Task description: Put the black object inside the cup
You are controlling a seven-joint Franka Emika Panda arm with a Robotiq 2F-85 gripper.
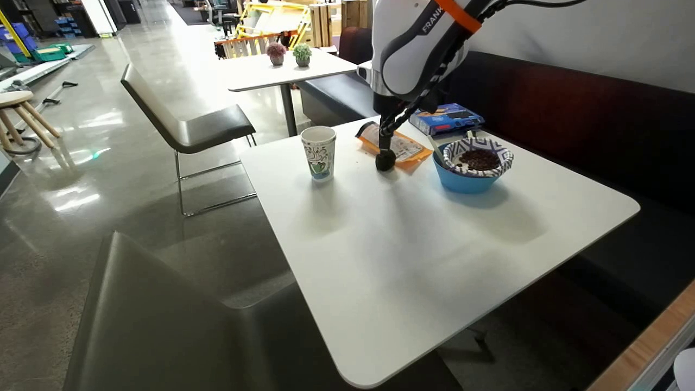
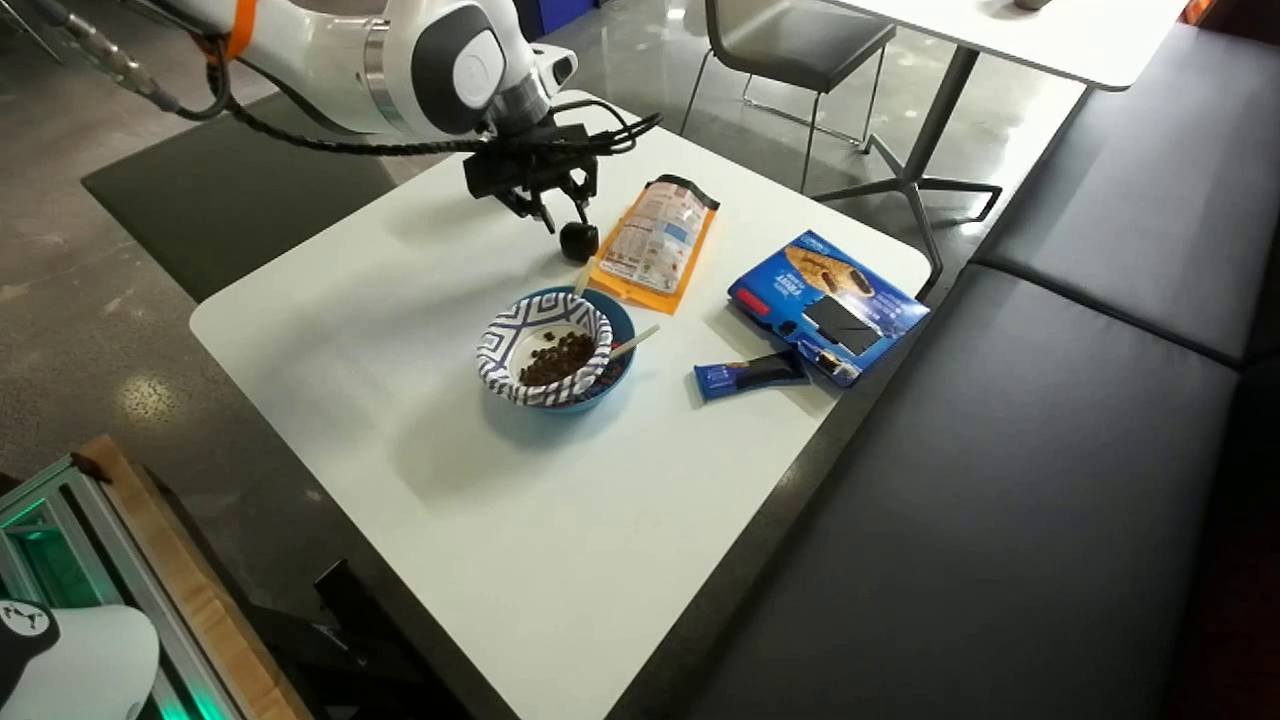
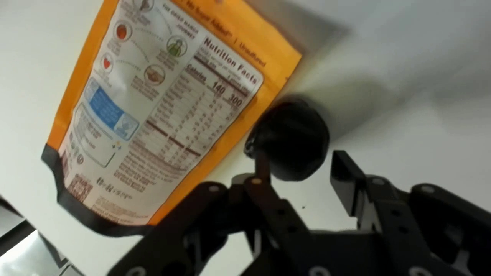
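The black object (image 1: 385, 160) is a small dark rounded lump on the white table, beside the orange packet; it also shows in an exterior view (image 2: 579, 242) and in the wrist view (image 3: 293, 140). The cup (image 1: 318, 155) is white paper with a greenish mark and stands upright near the table edge; it is out of view elsewhere. My gripper (image 2: 565, 220) is open just above the black object. In the wrist view my gripper (image 3: 301, 165) has its left finger overlapping the lump's edge and its right finger apart from it. Whether the left finger touches it, I cannot tell.
The orange packet (image 3: 172, 115) lies flat beside the lump. A blue bowl (image 1: 467, 183) with a patterned paper bowl (image 2: 500, 350) in it stands close by. A blue box (image 2: 830, 305) and a blue-black wrapped bar (image 2: 750, 375) lie near the bench side.
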